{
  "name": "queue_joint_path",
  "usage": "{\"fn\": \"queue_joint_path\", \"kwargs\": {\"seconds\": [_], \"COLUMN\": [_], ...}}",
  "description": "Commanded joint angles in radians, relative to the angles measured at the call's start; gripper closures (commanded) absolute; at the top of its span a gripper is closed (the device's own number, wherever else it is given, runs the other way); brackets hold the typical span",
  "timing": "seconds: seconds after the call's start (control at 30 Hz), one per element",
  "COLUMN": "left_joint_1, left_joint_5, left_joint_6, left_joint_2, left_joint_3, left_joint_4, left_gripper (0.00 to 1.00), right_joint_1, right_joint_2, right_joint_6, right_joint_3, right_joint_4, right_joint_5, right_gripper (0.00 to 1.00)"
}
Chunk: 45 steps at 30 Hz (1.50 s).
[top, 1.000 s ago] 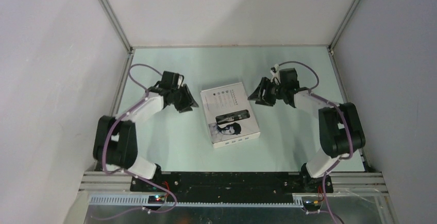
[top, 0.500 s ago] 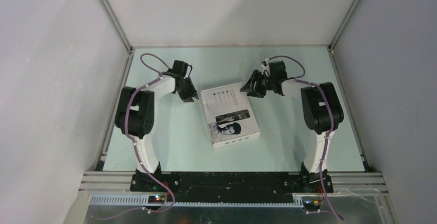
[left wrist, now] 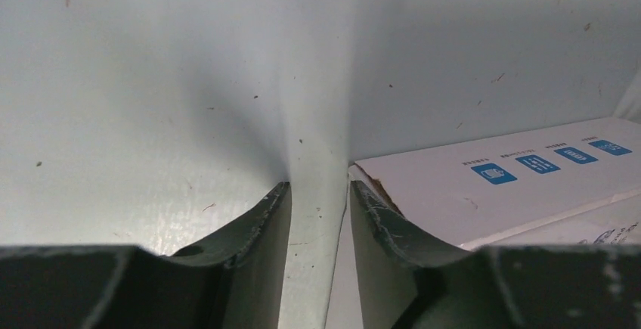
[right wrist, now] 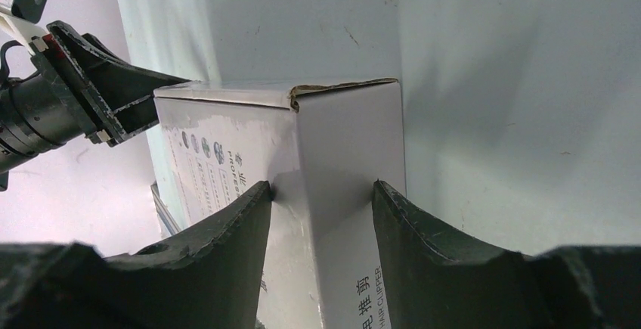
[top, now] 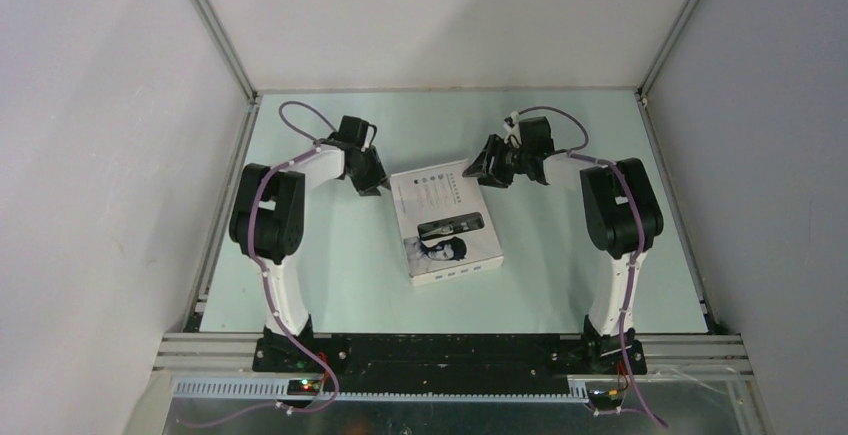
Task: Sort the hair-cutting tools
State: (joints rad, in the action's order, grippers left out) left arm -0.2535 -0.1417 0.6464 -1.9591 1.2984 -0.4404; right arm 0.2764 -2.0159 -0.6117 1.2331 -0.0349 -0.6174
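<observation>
Top external shows a closed white box (top: 446,221) on the table (top: 330,275); the hair-cutting tools are unseen, presumably inside. Light, stiff cardboard, I judge, best taken across its narrow far end, at whose right corner the right gripper (right wrist: 319,187) is unclenched; the left gripper (left wrist: 318,187) gapes empty beside it.

I see both arms stretched forward, elbows high. My left end effector (top: 370,177) and right end effector (top: 490,167) angle inward, jaws slightly parted.

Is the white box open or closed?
Closed. The box lies flat with its printed top unbroken, and the right wrist view shows its end flap folded shut.
</observation>
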Motion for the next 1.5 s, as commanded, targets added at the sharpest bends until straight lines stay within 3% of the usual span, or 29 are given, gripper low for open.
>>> {"fn": "queue_joint_path", "kwargs": {"seconds": [0.0,0.27,0.63,1.1,1.3,1.47], "left_joint_1": [-0.04,-0.037,-0.126,-0.19,-0.182,-0.145], "left_joint_5": [-0.084,0.045,-0.083,-0.19,-0.091,0.086], "left_joint_6": [0.018,-0.026,-0.011,0.101,0.094,0.058], "left_joint_2": [0.059,0.205,0.337,0.293,0.341,0.483], "left_joint_3": [-0.007,-0.139,-0.417,-0.423,-0.385,-0.388], "left_joint_4": [0.095,-0.025,0.012,0.189,0.165,0.072], "left_gripper": [0.54,0.48,0.48,0.5,0.48,0.38], "right_joint_1": [0.002,-0.036,-0.018,0.018,-0.082,-0.236], "right_joint_2": [0.032,0.167,0.335,0.326,0.413,0.556], "right_joint_6": [0.008,0.1,0.109,0.012,0.058,0.11], "right_joint_3": [0.027,-0.056,-0.298,-0.402,-0.402,-0.402], "right_joint_4": [0.023,0.166,0.142,-0.015,0.059,0.194], "right_joint_5": [-0.01,0.049,0.053,-0.004,0.014,0.036], "right_gripper": [0.44,0.42,0.42,0.42,0.42,0.4]}}
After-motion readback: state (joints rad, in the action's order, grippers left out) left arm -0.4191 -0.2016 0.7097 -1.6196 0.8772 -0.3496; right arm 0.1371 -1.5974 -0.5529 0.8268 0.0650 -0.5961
